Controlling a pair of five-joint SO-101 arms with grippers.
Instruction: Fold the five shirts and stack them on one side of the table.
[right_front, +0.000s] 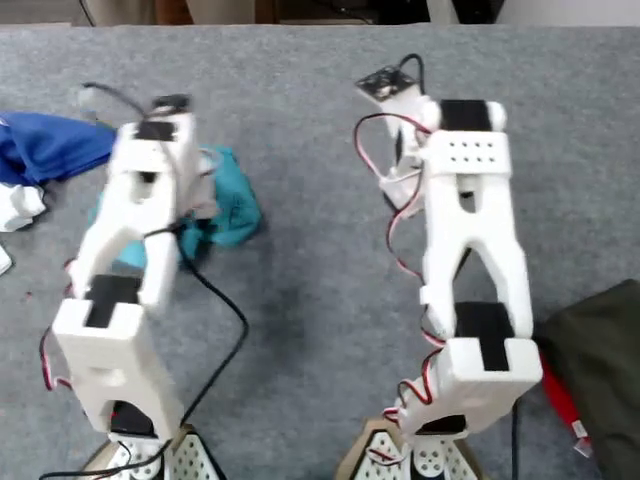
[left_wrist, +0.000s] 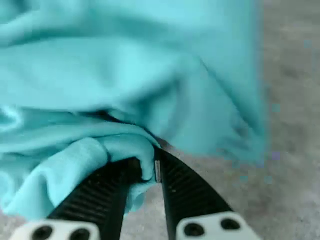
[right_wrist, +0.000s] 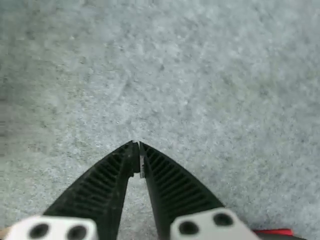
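Two claws over my grey counter (right_front: 320, 290): my left claw (left_wrist: 151, 171) is clamped on a bunched fold of the teal shirt (left_wrist: 150, 75), which lies crumpled under the left arm on the counter's left half. My right claw (right_wrist: 138, 150) hangs pinched together on nothing above bare counter. A blue shirt (right_front: 45, 145) lies at the left edge, a dark olive shirt (right_front: 600, 370) at the right edge

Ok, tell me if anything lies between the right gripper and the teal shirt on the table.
Nothing visible does. The right gripper is shut over bare grey table, and the stretch of table between it and the teal shirt holds no other thing. The left gripper is shut on a fold of that shirt.
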